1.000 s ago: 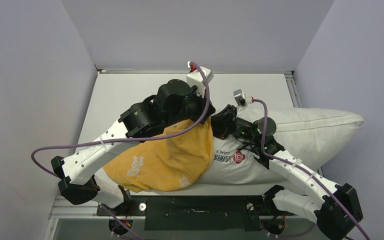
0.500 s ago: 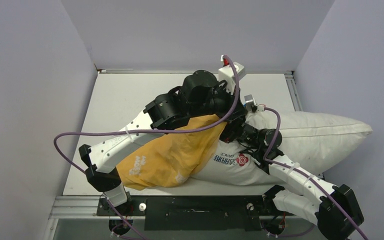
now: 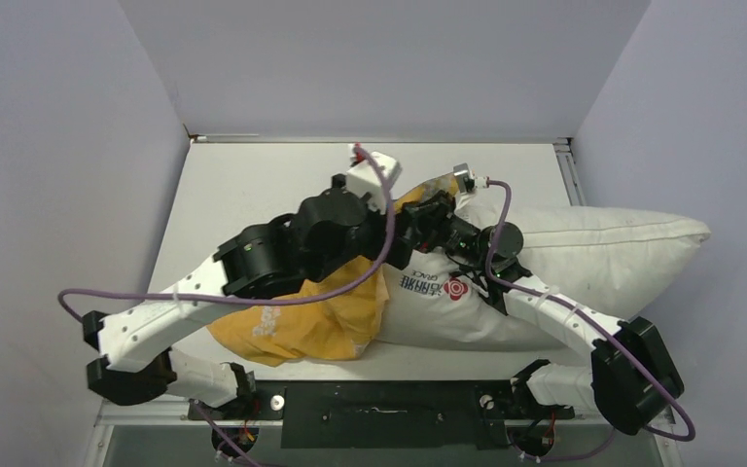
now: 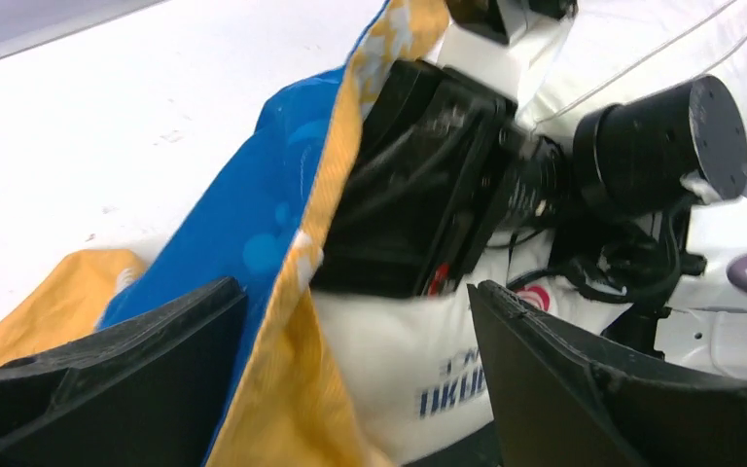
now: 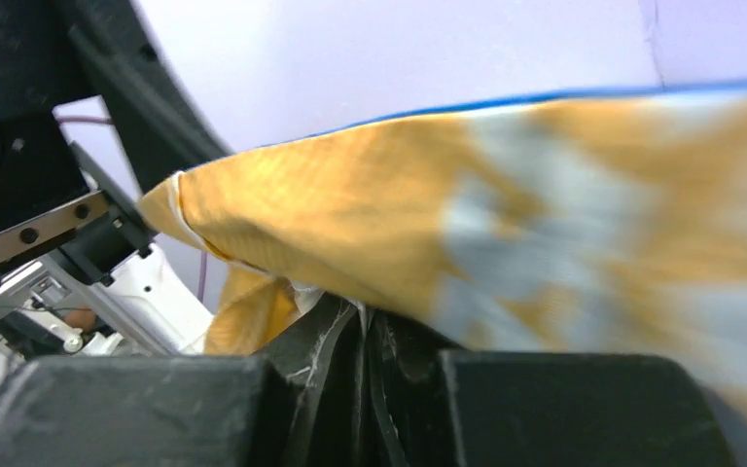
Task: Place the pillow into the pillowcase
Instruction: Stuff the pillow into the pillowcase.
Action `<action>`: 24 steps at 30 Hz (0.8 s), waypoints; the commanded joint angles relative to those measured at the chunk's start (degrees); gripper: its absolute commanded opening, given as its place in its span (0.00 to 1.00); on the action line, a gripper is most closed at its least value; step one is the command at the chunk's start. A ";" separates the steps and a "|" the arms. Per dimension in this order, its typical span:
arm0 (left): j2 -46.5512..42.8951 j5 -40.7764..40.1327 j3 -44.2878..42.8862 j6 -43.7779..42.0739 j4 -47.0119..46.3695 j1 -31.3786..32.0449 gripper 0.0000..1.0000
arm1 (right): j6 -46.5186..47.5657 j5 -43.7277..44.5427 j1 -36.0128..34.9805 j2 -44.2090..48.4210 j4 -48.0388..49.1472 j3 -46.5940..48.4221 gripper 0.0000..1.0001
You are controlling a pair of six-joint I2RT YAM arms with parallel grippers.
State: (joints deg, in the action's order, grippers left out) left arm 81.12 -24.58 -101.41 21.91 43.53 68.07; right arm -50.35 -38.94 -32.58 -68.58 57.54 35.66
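The white pillow (image 3: 593, 253) lies across the right of the table, its left end printed with blue letters and tucked into the orange-yellow pillowcase (image 3: 321, 316). My right gripper (image 3: 426, 212) is shut on the case's opening hem and holds it up over the pillow's end. In the right wrist view the pillowcase (image 5: 370, 214) stretches away from the shut right gripper (image 5: 365, 316). My left gripper (image 4: 355, 311) stands open, and between its jaws lie the case's hem (image 4: 292, 370) and the pillow (image 4: 418, 360). The case's blue face (image 4: 253, 224) shows on the left. The left gripper is hidden under its wrist in the top view.
Grey walls close in on the white table (image 3: 243, 195) on the left, back and right; the pillow's far end presses against the right wall. Purple cables (image 3: 156, 292) loop from both arms. The right arm's black wrist (image 4: 428, 185) sits just ahead of my left jaws.
My left gripper has opened and let go of the pillowcase hem, and its arm has drawn back to the left. The right gripper has lifted the hem toward the back.
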 commanded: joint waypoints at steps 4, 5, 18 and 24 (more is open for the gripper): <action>-19.92 -4.95 20.60 7.40 -9.99 0.36 0.88 | 1.85 2.42 3.12 -10.78 -4.55 8.14 0.07; -21.17 -5.20 22.60 8.04 -10.48 0.39 0.88 | 1.58 1.89 3.35 -12.06 -4.10 8.75 0.07; -17.40 -8.06 17.14 -6.29 -11.69 -7.12 0.92 | -1.26 -1.46 3.49 -10.84 -0.51 4.76 0.06; -12.02 2.23 13.77 -12.04 -14.44 -10.93 0.92 | 0.60 -1.40 2.88 -6.17 -4.71 2.75 0.06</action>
State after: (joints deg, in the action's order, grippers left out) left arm 67.07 -30.37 -83.96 15.73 34.44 59.24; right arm -51.66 -39.86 -29.32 -77.08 57.63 41.23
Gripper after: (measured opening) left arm 0.927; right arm 0.068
